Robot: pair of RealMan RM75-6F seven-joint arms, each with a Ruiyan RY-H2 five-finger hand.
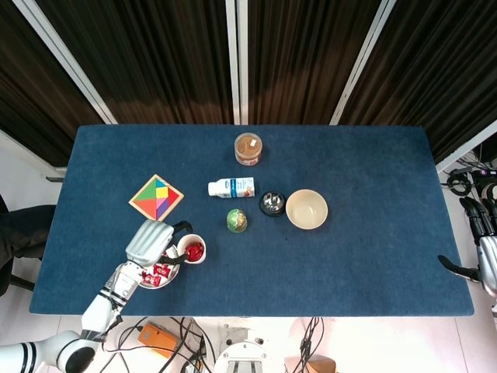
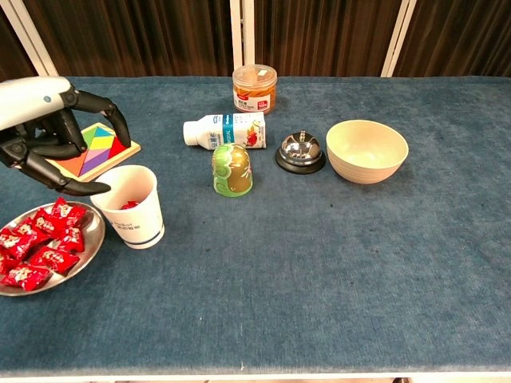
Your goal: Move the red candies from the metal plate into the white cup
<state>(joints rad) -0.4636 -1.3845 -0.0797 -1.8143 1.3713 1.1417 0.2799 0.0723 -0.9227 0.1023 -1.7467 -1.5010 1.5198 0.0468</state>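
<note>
blue table [image 1: 373,249], metal plate [image 1: 172,273] half hidden under left hand [image 1: 153,241]

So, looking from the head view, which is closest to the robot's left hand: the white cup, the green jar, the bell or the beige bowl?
From the left hand:
1. White cup, right beside it.
2. Green jar, further right.
3. Bell, past the jar.
4. Beige bowl, farthest right.

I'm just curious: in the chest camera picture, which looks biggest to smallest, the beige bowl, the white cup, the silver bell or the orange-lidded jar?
1. Beige bowl.
2. White cup, though it stands nearer the camera.
3. Silver bell and jar look alike; unranked.
</note>
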